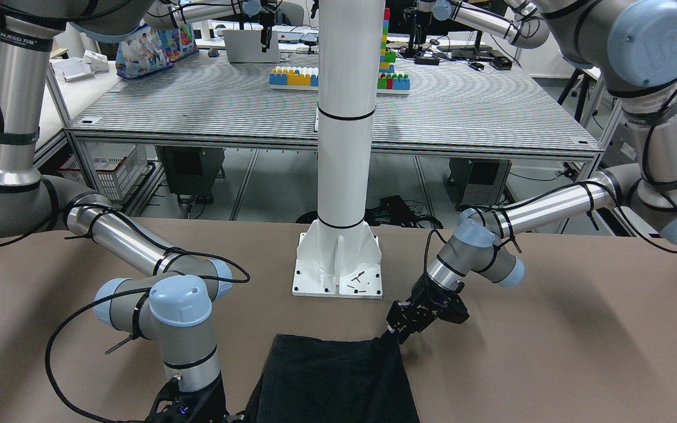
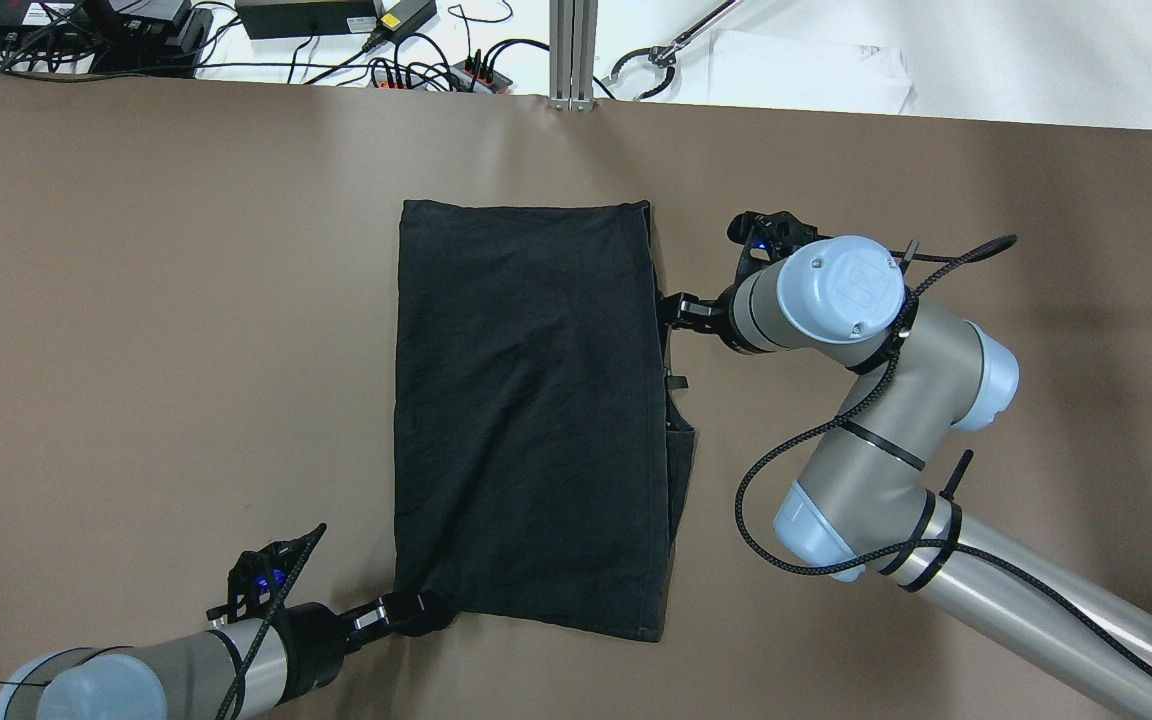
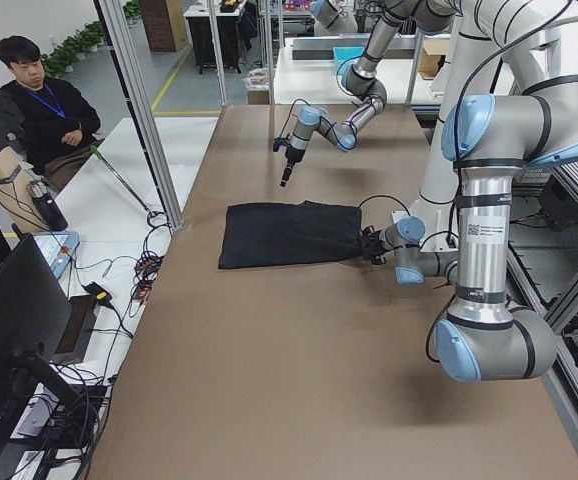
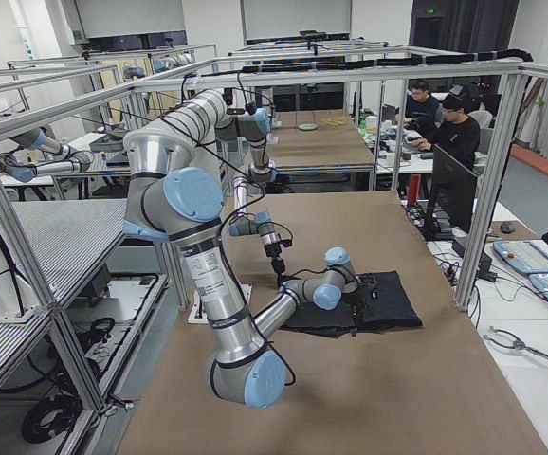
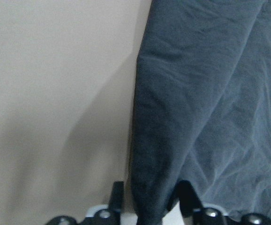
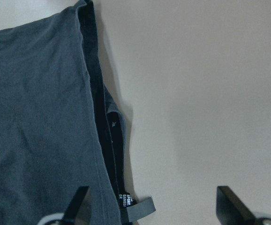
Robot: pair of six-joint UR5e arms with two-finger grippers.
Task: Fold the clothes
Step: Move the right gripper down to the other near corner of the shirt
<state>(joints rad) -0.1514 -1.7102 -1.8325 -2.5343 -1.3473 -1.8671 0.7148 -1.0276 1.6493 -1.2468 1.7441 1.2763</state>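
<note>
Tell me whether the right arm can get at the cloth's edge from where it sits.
Probably yes. The right pincer is open and sits at the black cloth, with the cloth's edge lying well below its fingers. Nothing stands in the way.

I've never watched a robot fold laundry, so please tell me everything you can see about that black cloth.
The black cloth is soft, matte and rectangular. It lies flat on the brown table, folded over, with lower layers and a label peeking out along one long edge. The left gripper is closing its jaws on one corner; the right gripper stands open over that layered edge.
</note>
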